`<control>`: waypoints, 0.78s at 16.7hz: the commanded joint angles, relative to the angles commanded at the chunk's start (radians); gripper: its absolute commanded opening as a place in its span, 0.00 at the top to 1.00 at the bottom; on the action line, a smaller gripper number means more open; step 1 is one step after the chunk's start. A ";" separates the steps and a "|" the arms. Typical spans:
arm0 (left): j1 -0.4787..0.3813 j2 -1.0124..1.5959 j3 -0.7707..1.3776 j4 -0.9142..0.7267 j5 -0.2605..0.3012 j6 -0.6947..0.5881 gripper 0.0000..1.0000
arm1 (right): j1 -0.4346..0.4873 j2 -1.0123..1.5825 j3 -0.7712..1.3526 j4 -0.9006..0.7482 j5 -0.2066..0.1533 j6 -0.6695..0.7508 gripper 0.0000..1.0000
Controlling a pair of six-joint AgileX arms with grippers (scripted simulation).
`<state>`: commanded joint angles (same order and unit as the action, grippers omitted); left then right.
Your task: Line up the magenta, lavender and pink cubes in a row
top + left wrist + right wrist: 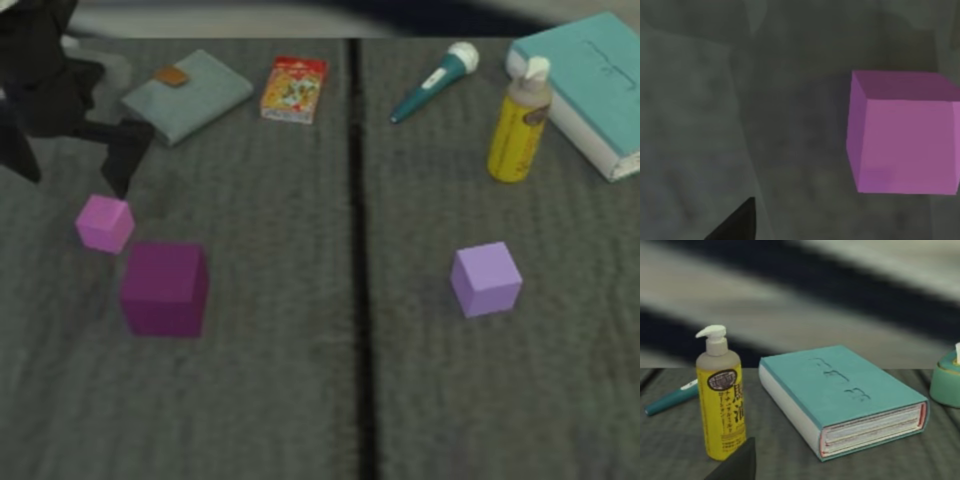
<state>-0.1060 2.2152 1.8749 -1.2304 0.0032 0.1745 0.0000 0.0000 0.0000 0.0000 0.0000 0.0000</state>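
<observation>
Top view shows left gripper (118, 165) above and just behind the pink cube (104, 222), not touching; if its claw is spread or pressed together I cannot tell. The pink cube sits just beside the magenta (165, 288), at the table's left. The lavender (486, 279) is well apart, on the right half.

To do this step well, I think: come down centred over the pink cube, fingers square to its faces, w/o bumping the magenta.

Hard to see: left arm is cut off at the frame edge. Left wrist view shows only the cube (902, 135) and one dark finger tip (737, 222). Right gripper is not visible in top view; its wrist cam shows a book (845, 395) and a yellow bottle (722, 400).
</observation>
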 joint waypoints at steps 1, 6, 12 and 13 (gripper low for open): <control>0.000 0.000 0.000 0.000 0.000 0.000 0.00 | 0.000 0.000 0.000 0.000 0.000 0.000 0.00; 0.004 0.004 -0.017 0.018 0.000 0.001 0.00 | 0.000 0.000 0.000 0.000 0.000 0.000 0.00; 0.002 0.074 -0.168 0.251 0.001 0.003 0.00 | 0.000 0.000 0.000 0.000 0.000 0.000 0.00; 0.002 0.084 -0.189 0.279 0.001 0.003 0.00 | 0.000 0.000 0.000 0.000 0.000 0.000 0.00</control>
<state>-0.1042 2.2992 1.6860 -0.9512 0.0040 0.1772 0.0000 0.0000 0.0000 0.0000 0.0000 0.0000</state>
